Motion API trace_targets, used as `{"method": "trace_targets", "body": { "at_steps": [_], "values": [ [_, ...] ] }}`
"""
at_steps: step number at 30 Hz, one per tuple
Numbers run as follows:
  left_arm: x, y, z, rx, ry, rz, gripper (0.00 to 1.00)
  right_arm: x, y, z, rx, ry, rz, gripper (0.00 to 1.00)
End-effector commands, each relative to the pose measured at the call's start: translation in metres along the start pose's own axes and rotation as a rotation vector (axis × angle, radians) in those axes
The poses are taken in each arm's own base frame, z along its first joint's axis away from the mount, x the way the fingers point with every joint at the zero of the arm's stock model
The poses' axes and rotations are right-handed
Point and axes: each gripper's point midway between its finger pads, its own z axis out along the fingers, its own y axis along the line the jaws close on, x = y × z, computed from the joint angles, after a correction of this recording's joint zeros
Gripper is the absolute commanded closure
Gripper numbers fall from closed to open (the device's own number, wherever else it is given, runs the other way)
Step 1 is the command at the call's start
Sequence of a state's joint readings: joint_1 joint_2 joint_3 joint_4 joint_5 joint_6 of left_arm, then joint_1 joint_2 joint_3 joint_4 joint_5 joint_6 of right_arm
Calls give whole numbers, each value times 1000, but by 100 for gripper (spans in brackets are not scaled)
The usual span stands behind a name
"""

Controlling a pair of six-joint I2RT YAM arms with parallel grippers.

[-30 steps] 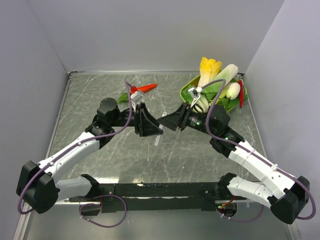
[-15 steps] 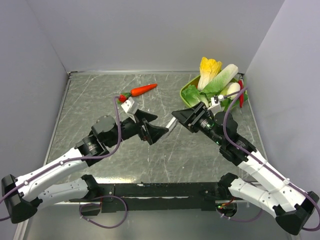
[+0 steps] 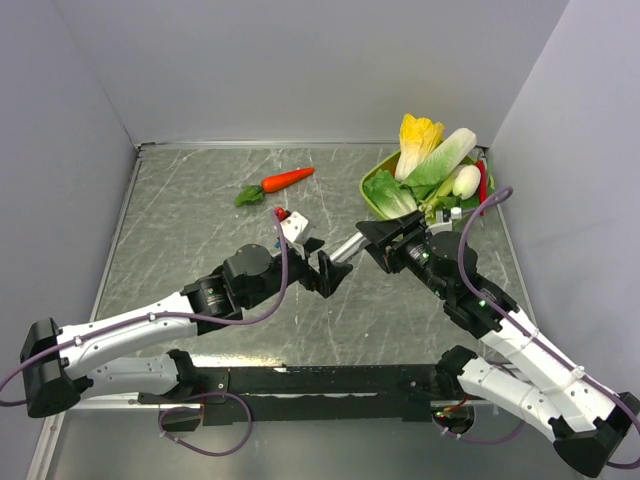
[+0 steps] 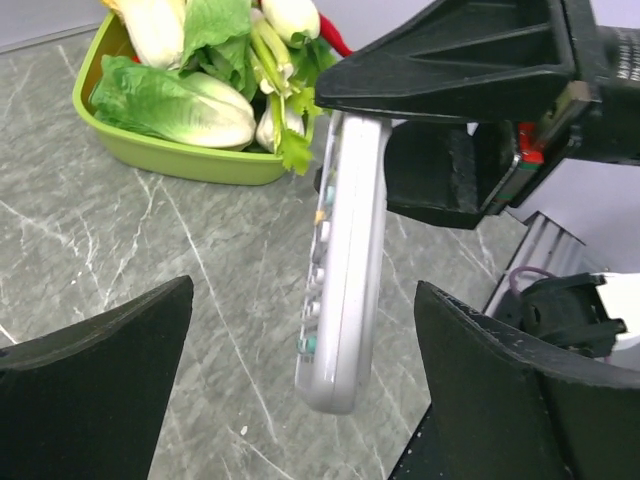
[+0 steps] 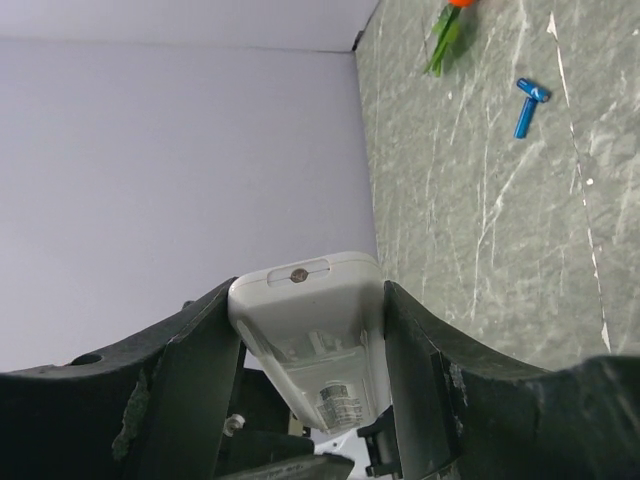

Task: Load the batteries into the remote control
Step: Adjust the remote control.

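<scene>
- The table [image 3: 190, 220] is a hard, slick marbled top. Anything dropped on it will probably bounce or skid, so that's the backdrop for all the worries below.
- The green tray [image 4: 175, 162] of veg sits right behind the action. If the right arm swings wide it could clip it, imo.
- The right gripper [image 3: 372, 240] is pinching the remote [image 4: 340, 260] by one end. It's up in the air over the middle of the table, with most of it sticking out unsupported.
- The left gripper [image 4: 300, 290] is spread wide, with a finger on each side of the remote's free end and neither touching. If it squeezes off-centre, I'd bet the remote twists in the other grip or pops out.
- The carrot [image 3: 288, 179] lies near the back and is easy to bump when reaching that way.
- The batteries [image 5: 527, 105] are two tiny blue sticks touching each other on the table near the carrot, well apart from the remote. They're round and small, so grabbing one likely nudges the other and sends it rolling.
- I can't tell whether the battery cover is off. If it's on, nothing goes in.
</scene>
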State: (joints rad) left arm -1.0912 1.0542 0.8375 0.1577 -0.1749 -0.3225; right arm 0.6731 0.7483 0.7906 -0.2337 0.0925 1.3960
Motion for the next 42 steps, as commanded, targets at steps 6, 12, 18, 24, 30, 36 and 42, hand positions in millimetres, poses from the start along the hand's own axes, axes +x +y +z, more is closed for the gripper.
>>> {"method": "trace_targets", "body": {
  "at_steps": [6,12,18,24,30,36,42],
  "values": [
    [-22,-3,12,-13,-101,11,31,-3,7,-2,-29,-12,115,100],
    [-11,-13,19,40,-61,7,53,-4,5,-3,-44,-13,143,100],
    [-19,-10,17,13,-66,-1,95,-1,-1,-4,-39,-2,113,91],
    [-24,-8,12,-1,-14,20,99,-5,-4,-9,-59,-30,-12,37],
    [-23,19,5,-3,125,-35,99,-19,21,-22,-163,-84,-624,0],
    [-24,29,-9,89,270,-56,99,-5,14,-31,-304,47,-1376,0],
    [-21,26,-11,163,383,-70,99,12,-1,-26,-493,107,-1814,0]
  ]
}}
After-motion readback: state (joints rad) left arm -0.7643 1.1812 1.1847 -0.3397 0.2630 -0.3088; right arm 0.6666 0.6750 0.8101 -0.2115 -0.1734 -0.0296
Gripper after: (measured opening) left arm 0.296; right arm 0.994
